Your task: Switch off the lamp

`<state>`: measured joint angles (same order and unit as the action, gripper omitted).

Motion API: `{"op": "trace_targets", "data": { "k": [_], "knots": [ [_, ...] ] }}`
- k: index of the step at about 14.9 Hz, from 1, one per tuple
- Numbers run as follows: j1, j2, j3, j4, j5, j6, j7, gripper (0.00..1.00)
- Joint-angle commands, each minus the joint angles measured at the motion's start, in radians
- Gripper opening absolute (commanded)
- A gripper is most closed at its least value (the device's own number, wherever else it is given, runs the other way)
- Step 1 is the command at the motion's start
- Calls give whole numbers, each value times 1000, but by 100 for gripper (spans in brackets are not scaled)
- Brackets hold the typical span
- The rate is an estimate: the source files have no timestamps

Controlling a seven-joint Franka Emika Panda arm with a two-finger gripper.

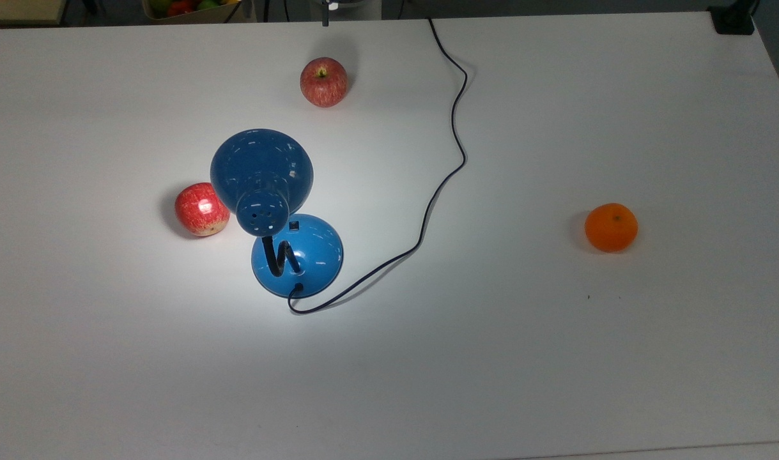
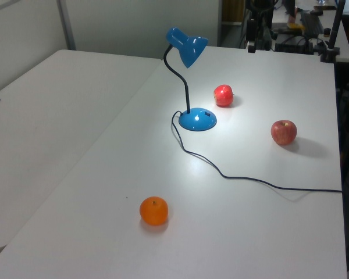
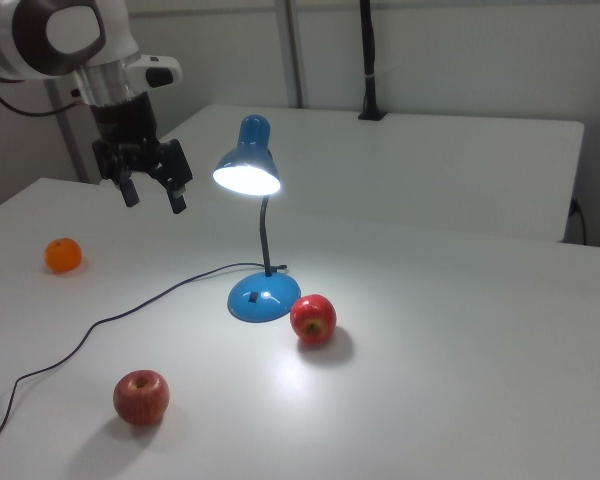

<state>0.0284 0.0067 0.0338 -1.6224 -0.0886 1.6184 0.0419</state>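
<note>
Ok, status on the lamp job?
Hand open, in the air, off the lamp. Lamp lit, switch untouched. Apple beside base, clear of the switch.

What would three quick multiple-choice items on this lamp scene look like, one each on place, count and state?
1. In the top view, where is the orange relative to the lamp?
A. To the top view's right
B. To the top view's left
C. Touching its base

2. How many apples are on the table?
A. One
B. Two
C. Three

3. What state is the lamp in?
A. Off
B. Tipped over
C. Lit

Answers: 1 A, the orange sits alone far to the top view's right. 2 B, one apple is beside the shade and the other apple near the far edge. 3 C, the shade glows in the right view.
</note>
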Motion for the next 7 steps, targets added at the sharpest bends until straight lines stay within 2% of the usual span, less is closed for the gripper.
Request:
{"op": "trace_targets", "data": {
  "k": [1, 2, 3, 4, 5, 6, 7],
  "knots": [
    [5, -8, -6, -1, -2, -25, -1, 100],
    [5, -7, -6, -1, -3, -25, -2, 99],
    [5, -7, -6, -1, -3, -23, -4, 89],
    [5, -5, -6, -1, -3, -23, -5, 72],
    [5, -2, -6, -1, -2, -22, -7, 40],
    [5, -2, -6, -1, -2, -22, -7, 20],
    [5, -1, -6, 1, -2, -22, -7, 7]
  ]
}}
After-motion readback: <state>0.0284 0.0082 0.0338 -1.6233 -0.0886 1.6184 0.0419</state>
